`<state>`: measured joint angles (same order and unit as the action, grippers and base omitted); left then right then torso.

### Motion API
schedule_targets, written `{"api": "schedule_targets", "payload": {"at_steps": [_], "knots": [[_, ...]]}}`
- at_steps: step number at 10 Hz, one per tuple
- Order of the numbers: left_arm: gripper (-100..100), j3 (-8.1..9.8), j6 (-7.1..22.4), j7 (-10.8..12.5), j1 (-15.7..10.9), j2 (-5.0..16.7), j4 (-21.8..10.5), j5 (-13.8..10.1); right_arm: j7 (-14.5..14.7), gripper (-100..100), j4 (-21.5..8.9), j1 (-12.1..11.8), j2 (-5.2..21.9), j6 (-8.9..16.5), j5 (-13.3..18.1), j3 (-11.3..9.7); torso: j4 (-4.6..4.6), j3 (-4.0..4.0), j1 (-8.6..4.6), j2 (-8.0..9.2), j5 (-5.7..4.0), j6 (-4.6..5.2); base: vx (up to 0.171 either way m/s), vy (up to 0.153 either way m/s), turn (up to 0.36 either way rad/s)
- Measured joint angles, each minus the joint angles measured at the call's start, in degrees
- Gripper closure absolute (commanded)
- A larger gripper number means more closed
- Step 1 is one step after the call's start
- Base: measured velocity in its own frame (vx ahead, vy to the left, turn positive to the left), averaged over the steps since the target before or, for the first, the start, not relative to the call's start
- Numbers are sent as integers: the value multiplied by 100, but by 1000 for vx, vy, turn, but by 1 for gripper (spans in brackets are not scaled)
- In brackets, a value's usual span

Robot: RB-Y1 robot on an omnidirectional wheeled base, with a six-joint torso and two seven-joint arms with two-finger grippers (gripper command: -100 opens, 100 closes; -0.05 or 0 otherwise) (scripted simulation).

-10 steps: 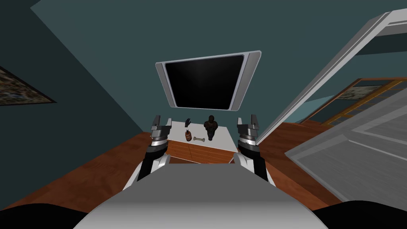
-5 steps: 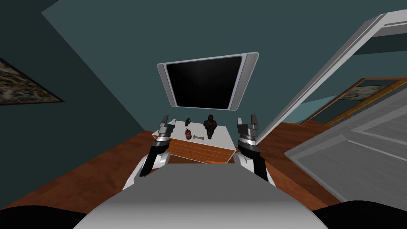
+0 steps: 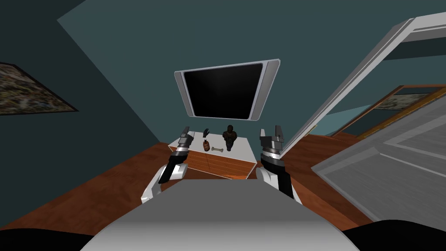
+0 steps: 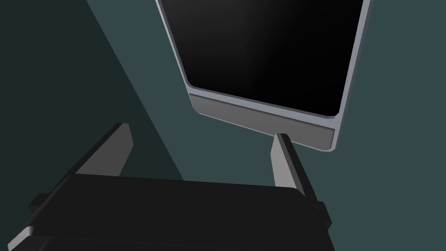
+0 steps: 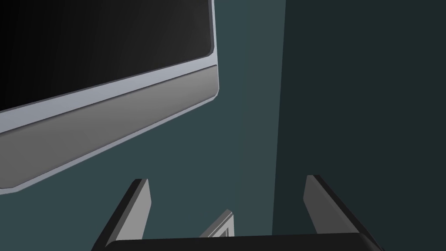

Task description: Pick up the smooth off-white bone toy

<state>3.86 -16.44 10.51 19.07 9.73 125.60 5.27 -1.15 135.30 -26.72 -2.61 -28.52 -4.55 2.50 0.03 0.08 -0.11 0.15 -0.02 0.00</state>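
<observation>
the small off-white bone toy (image 3: 217, 149) lies flat on the white top of a low cabinet (image 3: 242, 150) with wooden drawer fronts, below a wall-mounted screen (image 3: 224, 90). just beside the bone, toward the robot's left, stands a small brown jar (image 3: 206, 145). behind them are a dark figurine (image 3: 229, 137) and what looks like a dark hand-shaped ornament (image 3: 205, 133). the left gripper (image 4: 202, 131) hovers at the cabinet's left end, fingers spread wide and holding nothing, near the jar but apart from the bone. the right gripper (image 5: 226, 178) hangs just off the cabinet's right edge, equally wide and holding nothing.
</observation>
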Motion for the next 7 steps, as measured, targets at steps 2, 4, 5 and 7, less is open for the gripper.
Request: {"api": "schedule_targets", "payload": {"at_steps": [2,4,5,7], "knots": [[-100,-21,335,-1,-126,33,-65,32,0,0,0,0,0,0,0,0,1,1,-6,3,-2,0,-48,-38,16],[-100,4,585,19,-286,84,-259,41,0,0,0,0,0,0,0,0,0,1,0,1,0,0,-40,-27,13],[-100,-6,725,12,-334,79,-314,57,0,0,0,0,0,0,0,0,0,-1,1,-2,0,0,-47,-34,16],[-100,-1,981,16,-466,101,-466,75,0,0,0,0,0,0,0,0,0,0,0,-1,-1,0,-29,-19,5]]}}
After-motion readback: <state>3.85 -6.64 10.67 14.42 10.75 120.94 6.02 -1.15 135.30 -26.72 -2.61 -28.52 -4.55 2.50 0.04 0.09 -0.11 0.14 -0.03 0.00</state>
